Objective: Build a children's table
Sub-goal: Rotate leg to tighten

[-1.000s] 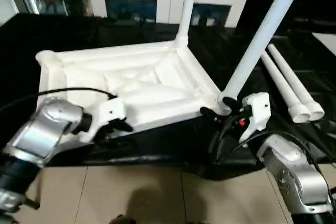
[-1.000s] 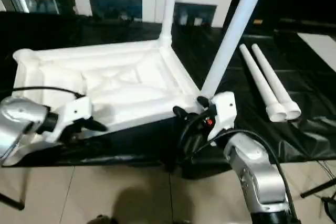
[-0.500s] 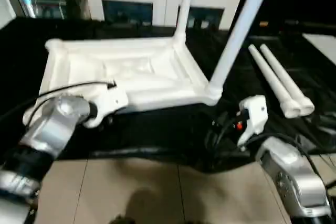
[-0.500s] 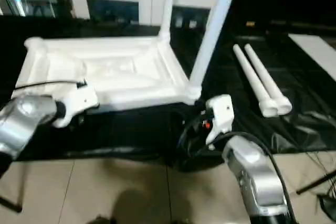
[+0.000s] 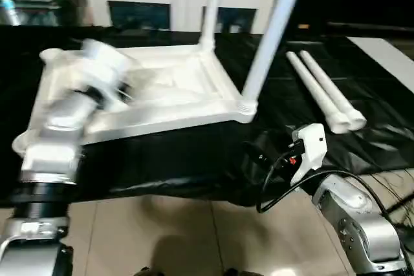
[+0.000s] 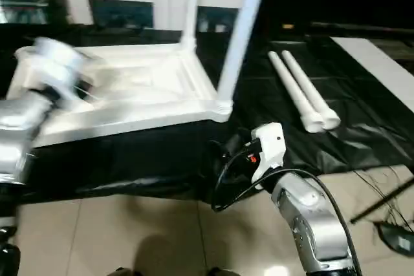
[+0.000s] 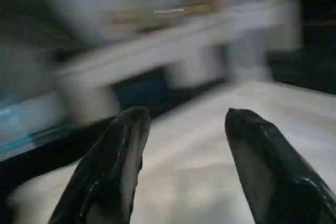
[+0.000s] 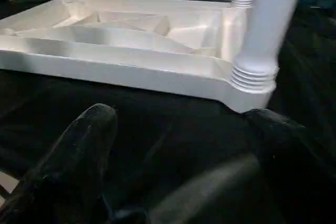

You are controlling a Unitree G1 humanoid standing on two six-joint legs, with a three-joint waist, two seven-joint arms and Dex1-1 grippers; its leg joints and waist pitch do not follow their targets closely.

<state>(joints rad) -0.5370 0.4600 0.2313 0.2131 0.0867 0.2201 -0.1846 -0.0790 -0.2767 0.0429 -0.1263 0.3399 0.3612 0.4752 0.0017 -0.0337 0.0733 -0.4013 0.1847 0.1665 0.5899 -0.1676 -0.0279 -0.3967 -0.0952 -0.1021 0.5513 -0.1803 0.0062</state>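
1. Tabletop (image 5: 162,98) lies underside up on black sheet (image 5: 162,159); two legs seated, two loose legs (image 5: 323,95) beside.
2. Left gripper (image 7: 184,145) over tabletop, released; right gripper (image 8: 178,150) released, empty.
3. Next, likely: fetch third leg.

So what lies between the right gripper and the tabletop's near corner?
Only bare black sheet, as the right wrist view shows, between the right gripper and the tabletop.

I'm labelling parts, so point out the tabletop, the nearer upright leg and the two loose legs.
tabletop (image 5: 174,98), left eye view, ribbed underside.
nearer upright leg (image 5: 268,37), left eye view, mid-shaft.
two loose legs (image 5: 320,92), left eye view, between their shafts' middle.
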